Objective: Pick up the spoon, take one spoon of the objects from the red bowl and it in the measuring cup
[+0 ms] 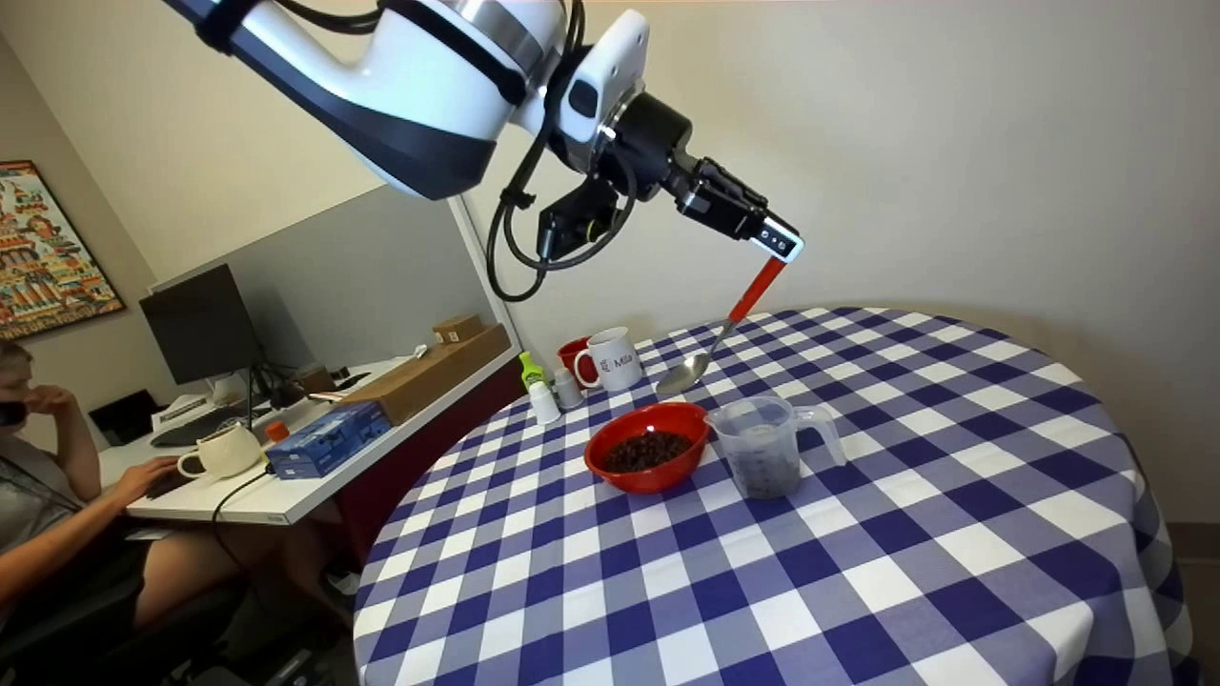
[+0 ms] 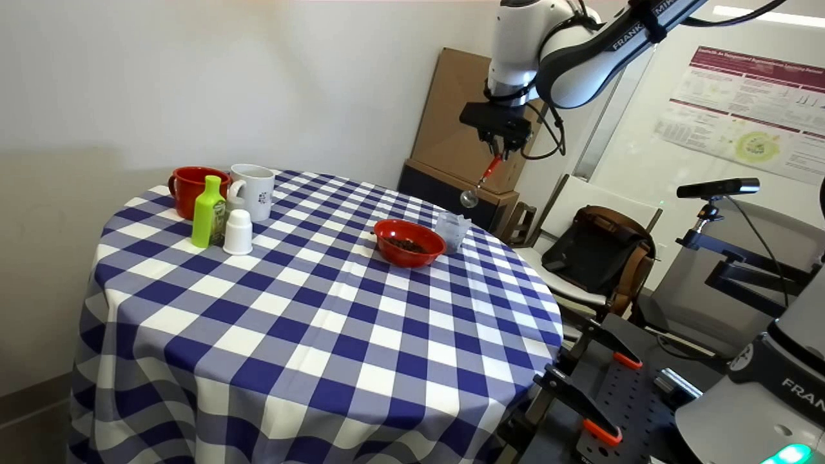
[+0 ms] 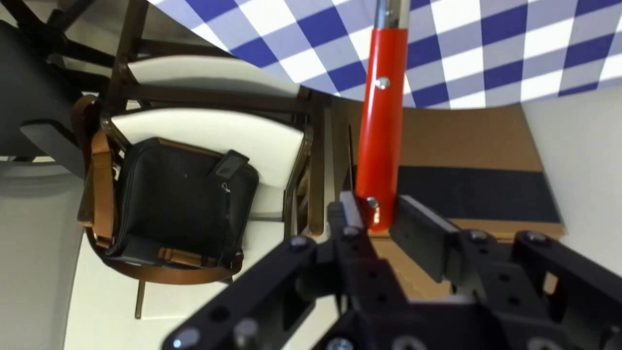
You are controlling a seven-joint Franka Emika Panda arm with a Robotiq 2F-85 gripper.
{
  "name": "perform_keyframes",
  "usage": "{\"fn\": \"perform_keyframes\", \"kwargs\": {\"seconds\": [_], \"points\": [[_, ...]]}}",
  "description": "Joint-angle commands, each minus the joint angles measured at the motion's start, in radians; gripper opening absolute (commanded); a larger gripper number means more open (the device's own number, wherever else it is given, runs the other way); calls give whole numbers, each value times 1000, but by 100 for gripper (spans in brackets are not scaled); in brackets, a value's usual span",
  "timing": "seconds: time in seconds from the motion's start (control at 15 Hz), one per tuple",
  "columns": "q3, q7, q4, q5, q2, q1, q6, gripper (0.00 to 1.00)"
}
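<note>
Well apart from red bowl (image 2: 408,257): white mug (image 2: 259,193), green bottle (image 2: 205,218).

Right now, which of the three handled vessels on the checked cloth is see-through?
The measuring cup, beside the red bowl: its walls are translucent, while the white mug and red mug, farther off, look opaque.

"Mila" on wht mug (image 1: 618,359); "FRANK" on arm (image 2: 615,51); "FRAN" on base (image 2: 747,412).

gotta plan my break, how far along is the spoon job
Done: the spoon is picked up, in midair. In hand: its handle, gripped by the pincer; the scoop looks empty. Left: scooping dark bits from the red bowl into the measuring cup, where none show.
</note>
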Motion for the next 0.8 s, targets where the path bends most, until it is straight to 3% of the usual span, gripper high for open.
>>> {"fn": "perform_keyframes", "kwargs": {"seconds": [0.0, 0.33, 0.73], "points": [[-12, -226, -139, 151, -110, -39, 56, 7], [-39, -287, -269, 265, -166, -48, 11, 7], [-26, -249, -266, 381, -97, -29, 9, 7]]}}
